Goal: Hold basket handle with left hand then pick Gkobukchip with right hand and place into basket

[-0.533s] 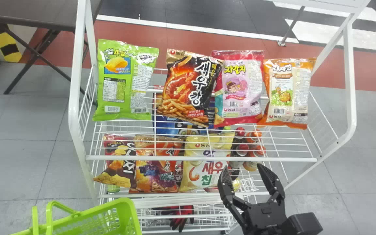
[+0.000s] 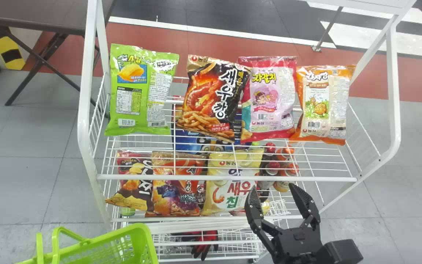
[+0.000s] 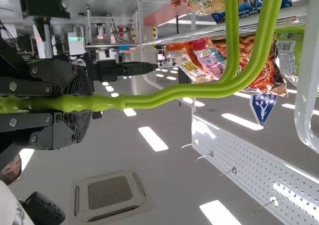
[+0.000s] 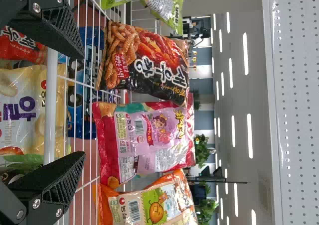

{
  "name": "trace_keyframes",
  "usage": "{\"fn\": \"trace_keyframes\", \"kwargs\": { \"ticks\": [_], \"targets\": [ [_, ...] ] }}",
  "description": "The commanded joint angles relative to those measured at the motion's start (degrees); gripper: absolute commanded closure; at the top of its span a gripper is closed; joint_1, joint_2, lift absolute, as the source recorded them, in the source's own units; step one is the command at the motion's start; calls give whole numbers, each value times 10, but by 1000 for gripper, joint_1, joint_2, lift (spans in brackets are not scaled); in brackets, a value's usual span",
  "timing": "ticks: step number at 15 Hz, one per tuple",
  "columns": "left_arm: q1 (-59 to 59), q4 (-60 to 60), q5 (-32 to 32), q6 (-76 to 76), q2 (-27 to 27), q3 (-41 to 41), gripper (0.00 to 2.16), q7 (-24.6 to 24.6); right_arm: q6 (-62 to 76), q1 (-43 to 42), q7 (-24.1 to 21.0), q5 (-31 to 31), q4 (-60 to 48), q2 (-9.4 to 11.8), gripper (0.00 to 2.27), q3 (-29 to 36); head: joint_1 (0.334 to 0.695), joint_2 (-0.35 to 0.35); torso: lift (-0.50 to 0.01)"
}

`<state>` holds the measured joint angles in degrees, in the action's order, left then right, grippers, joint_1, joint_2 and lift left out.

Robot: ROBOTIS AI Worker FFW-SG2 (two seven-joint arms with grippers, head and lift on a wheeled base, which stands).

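head view: gkobukchip (image 2: pixel 141 91), the green bag i guess, sat on the rack (image 2: pixel 225 179), basket (image 2: pixel 144 230) in front of it, pick and drop undone. left wrist: my left gripper (image 3: pixel 79 103) was clamped on the handle (image 3: pixel 174 91), sorted. right wrist: my right gripper (image 4: pixel 82 105) faced the rack, spread, empty.

- Upper shelf (image 2: pixel 321 179), beyond my right gripper (image 2: pixel 272 187): four snack bags (image 2: pixel 216 99) abreast.
- Lower shelf (image 2: pixel 130 220), left of that gripper: three bags (image 2: pixel 176 187) abreast; bottles (image 2: pixel 283 168) to their right.
- Basket (image 2: pixel 142 228): before the rack (image 2: pixel 83 110), well left of that gripper.
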<state>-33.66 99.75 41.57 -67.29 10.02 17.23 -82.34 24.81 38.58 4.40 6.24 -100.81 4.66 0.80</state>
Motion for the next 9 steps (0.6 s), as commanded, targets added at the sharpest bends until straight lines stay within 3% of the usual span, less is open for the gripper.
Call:
{"fn": "trace_keyframes", "kwargs": {
  "ticks": [1,6,9],
  "targets": [
    [0,-1,0,2,0,1,2152,0,0,0,0,0,-1,0,124,-2,695,-214,0],
    [1,-1,-1,2,0,-1,2152,0,-30,-18,1,-8,-27,1,124,-31,695,-190,0],
    [1,-1,-2,0,0,0,2152,0,-102,-56,0,-18,-40,1,124,-65,695,-123,0]
  ]
}}
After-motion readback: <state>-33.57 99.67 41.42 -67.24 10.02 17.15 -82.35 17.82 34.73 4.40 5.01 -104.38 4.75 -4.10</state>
